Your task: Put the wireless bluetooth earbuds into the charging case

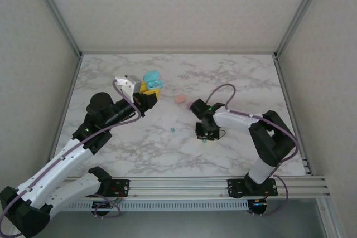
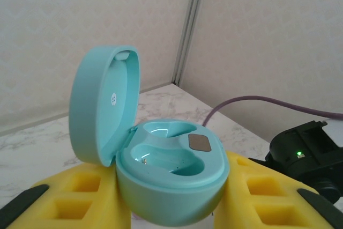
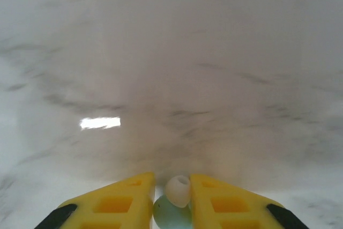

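Closest to my bases, my right gripper (image 1: 207,135) is down at the marble table (image 1: 251,76), pressed together on a teal earbud (image 3: 172,214). My wrist view shows the bud's white tip poking up between the two yellow fingers (image 3: 117,205), with the tabletop just past them a grey blur. A second teal earbud (image 1: 172,130) lies loose on the marble just to the left of that gripper, apart from it. Farther out, a peach-pink case (image 1: 180,99) sits on the table between my two grippers; I cannot tell whether it is open or closed. On the left, my left gripper (image 1: 149,94) is raised off the table and clamped on the teal charging case (image 2: 171,178), one yellow pad on each side of its base. The lid (image 2: 104,105) stands open and tipped back to the left, and both wells in the base are empty.
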Controlling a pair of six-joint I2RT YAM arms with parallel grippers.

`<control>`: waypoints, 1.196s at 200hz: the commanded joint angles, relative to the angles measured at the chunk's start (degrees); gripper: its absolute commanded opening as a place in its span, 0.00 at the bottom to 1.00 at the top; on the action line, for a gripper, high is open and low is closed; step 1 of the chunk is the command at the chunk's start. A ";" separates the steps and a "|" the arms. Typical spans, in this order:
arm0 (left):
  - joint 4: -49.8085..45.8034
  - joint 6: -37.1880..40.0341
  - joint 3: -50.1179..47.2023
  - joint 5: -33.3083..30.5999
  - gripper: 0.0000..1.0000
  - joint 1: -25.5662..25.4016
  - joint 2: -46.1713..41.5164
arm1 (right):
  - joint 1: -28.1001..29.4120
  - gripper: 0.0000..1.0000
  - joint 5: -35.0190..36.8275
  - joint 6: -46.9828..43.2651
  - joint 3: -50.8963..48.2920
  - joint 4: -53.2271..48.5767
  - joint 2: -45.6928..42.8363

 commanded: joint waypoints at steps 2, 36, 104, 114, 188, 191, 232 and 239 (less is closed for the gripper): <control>0.37 -0.20 1.64 -0.80 0.31 0.28 -0.50 | -2.01 0.26 -0.31 8.87 -4.85 5.93 -3.88; 0.52 -0.34 1.64 -1.00 0.31 0.27 -0.08 | -2.39 0.36 -1.87 7.91 -4.98 4.06 -6.40; 1.63 -1.35 2.41 0.36 0.31 0.27 2.05 | -0.40 0.40 -7.16 1.57 -0.75 1.04 -1.79; 1.44 -1.37 2.43 0.14 0.31 0.27 1.89 | -0.07 0.39 -8.64 1.57 -0.10 1.44 -1.00; 0.67 -1.11 2.60 -0.70 0.31 0.23 1.04 | 1.59 0.40 -11.90 -0.74 6.02 5.01 1.90; 0.64 -1.10 2.60 -0.71 0.31 0.18 1.08 | 1.53 0.40 -11.85 -0.80 6.23 4.67 1.94; 0.28 -0.99 2.00 -1.13 0.31 0.25 0.41 | 1.00 0.40 -8.32 -4.82 8.28 1.84 0.36; 0.28 -1.03 1.86 -1.40 0.31 0.28 0.32 | 0.88 0.40 -7.29 -6.23 9.43 0.59 0.64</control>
